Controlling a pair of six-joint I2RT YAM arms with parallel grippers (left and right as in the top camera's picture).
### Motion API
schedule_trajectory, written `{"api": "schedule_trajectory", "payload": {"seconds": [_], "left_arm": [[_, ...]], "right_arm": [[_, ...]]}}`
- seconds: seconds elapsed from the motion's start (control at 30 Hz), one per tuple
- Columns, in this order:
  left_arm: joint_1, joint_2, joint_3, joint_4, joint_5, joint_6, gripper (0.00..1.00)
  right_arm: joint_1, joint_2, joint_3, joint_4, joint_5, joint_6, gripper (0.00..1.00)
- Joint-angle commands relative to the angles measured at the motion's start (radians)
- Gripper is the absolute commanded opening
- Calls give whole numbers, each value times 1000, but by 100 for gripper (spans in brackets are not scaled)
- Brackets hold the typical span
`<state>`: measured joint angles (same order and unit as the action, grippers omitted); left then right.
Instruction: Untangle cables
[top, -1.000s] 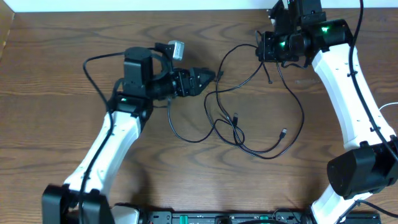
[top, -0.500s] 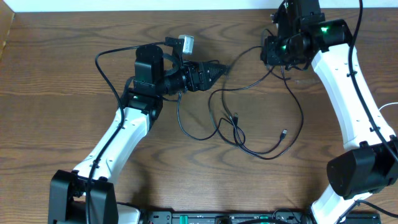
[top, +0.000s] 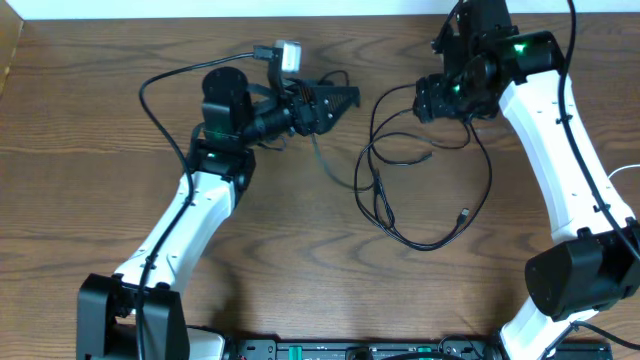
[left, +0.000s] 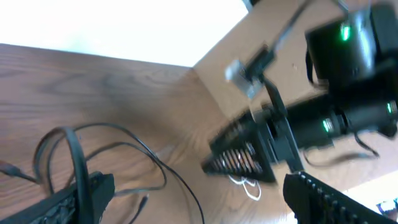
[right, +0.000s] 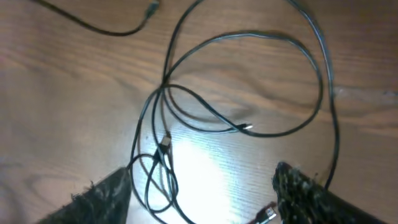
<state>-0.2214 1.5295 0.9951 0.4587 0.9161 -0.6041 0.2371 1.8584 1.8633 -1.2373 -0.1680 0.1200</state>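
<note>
right of centre on the table (top: 80, 200), the cables (top: 380, 205) lie as loose crossed loops. the right gripper (right: 202, 186) hangs over them, jaws apart and empty; the left gripper (left: 199, 180), off to their side, is spread wide too. best practice, as judged: pinch one outer strand clear of the crossing and draw it off slowly, away from the other loops.
</note>
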Motion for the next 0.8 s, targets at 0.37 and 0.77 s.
{"api": "schedule_trajectory", "payload": {"seconds": [0.37, 0.77], "left_arm": [[161, -10, 6, 101, 23, -91, 92], [166, -10, 6, 100, 68, -90, 92]], "right_arm": [[190, 0, -224, -9, -96, -64, 38], [289, 0, -539, 247, -41, 8, 34]]}}
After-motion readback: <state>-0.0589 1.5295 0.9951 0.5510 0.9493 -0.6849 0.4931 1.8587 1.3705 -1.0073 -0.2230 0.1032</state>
